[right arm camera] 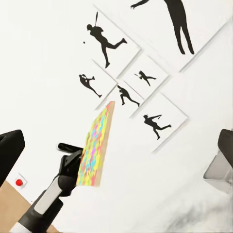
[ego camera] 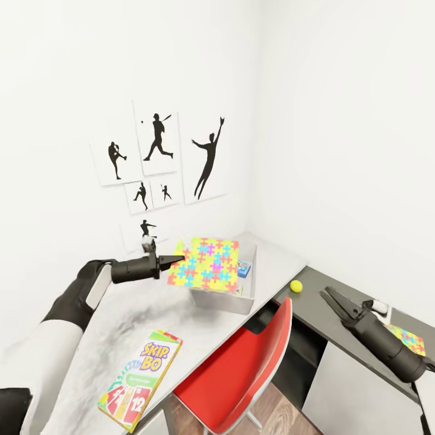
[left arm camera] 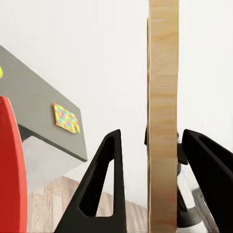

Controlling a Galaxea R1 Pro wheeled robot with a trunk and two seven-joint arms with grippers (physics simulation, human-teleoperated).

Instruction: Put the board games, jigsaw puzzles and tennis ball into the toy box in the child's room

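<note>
Flat patterned puzzle (ego camera: 204, 264) in left tool (ego camera: 179, 260).

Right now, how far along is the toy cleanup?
Done: small blue board game sits in the toy box. In hand: left claw holds a jigsaw puzzle over the box. Left: SKIP-BO, tennis ball and second puzzle on the table; right claw open.

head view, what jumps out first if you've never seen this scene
The bright jigsaw puzzle, held in the left pincer above the grey toy box at the table's far corner. Next comes the red chair tucked under the table, with the Skip-Bo box lying near the table's front edge. Black baseball posters stand out on the white wall behind.
</note>
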